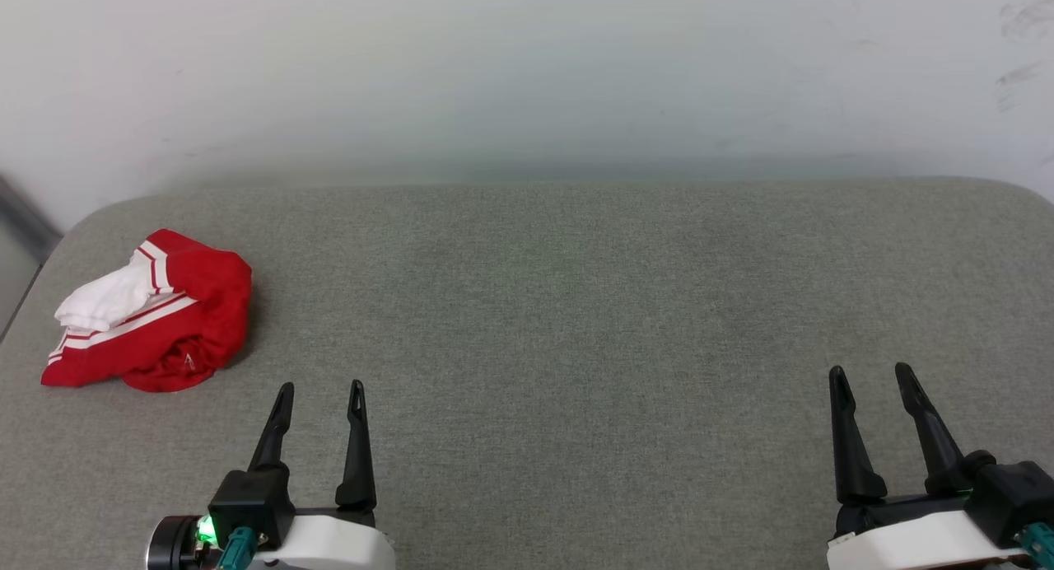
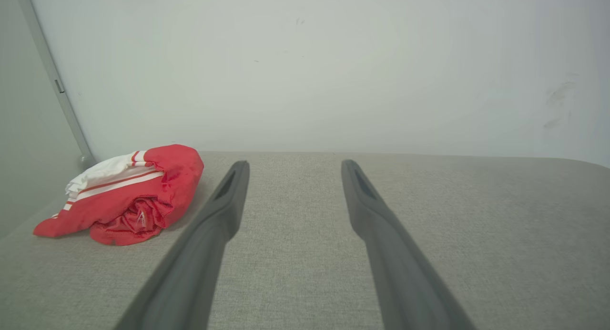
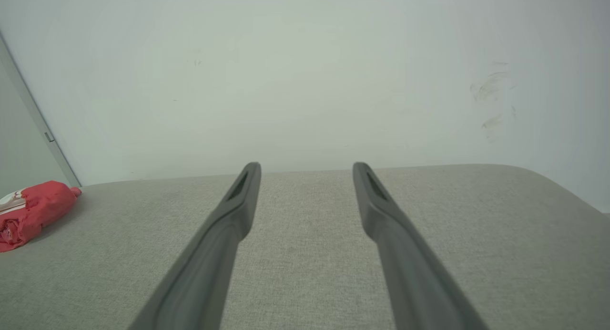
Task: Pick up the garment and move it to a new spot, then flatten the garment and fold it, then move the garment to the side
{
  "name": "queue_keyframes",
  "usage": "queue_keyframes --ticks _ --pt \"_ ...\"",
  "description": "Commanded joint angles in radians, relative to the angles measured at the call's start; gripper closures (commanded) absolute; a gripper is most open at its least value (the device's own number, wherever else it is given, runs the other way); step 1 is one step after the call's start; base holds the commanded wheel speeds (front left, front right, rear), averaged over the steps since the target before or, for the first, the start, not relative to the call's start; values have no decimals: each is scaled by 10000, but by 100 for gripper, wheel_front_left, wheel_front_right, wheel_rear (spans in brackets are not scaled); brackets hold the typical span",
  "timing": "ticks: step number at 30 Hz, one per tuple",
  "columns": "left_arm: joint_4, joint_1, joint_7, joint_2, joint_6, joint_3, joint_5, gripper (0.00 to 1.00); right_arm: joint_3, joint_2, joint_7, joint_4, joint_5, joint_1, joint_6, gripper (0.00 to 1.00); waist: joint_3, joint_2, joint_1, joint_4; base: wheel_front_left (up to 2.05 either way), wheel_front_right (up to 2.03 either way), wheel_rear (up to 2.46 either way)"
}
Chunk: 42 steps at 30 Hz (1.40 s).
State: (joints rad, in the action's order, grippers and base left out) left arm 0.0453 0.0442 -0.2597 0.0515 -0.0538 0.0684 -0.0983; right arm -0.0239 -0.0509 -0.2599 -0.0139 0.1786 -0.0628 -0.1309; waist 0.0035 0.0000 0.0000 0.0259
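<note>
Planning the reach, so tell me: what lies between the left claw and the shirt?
Just bare grey surface between the left claw and the shirt, as the head view shows.

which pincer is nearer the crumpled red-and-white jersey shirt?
Left. The left pincer is close, just right of the crumpled red-and-white jersey shirt; the right pincer is far across the grey padded surface.

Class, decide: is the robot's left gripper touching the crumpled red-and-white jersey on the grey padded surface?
Apart. The head view shows bare grey padded surface between the open left gripper and the crumpled red-and-white jersey, lying ahead to its left.
</note>
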Motion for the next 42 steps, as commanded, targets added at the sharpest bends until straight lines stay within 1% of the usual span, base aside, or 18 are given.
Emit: queue_keyframes --ticks 1,9,18,22,27,31,42 --pt "6 108 -77 -13 8 39 144 0 -8 13 -72 24 -135 -129 3 0 -1 0 0 5 0 0 0" --pt "133 104 -60 -15 179 -65 -615 0 -29 13 -57 -125 264 -139 3 0 13 0 0 9 0 0 0" --pt "189 91 -60 -14 184 -113 -694 0 -42 13 -57 -152 350 -158 3 0 44 0 0 36 0 0 0" --pt "215 -16 -60 -14 173 -117 -723 0 -85 14 -57 -130 352 -166 3 0 69 0 0 198 0 0 0" --pt "223 -112 -59 -15 129 -183 -714 0 -106 13 -57 -78 299 -190 3 0 111 0 0 626 0 0 0" --pt "257 -147 -59 -15 115 -236 -659 0 -100 14 -57 -57 287 -236 3 0 134 0 0 1124 0 0 0" --pt "298 -186 -60 -13 39 -291 -683 0 -104 14 -57 -21 153 -216 1 0 233 0 0 2984 0 0 0"
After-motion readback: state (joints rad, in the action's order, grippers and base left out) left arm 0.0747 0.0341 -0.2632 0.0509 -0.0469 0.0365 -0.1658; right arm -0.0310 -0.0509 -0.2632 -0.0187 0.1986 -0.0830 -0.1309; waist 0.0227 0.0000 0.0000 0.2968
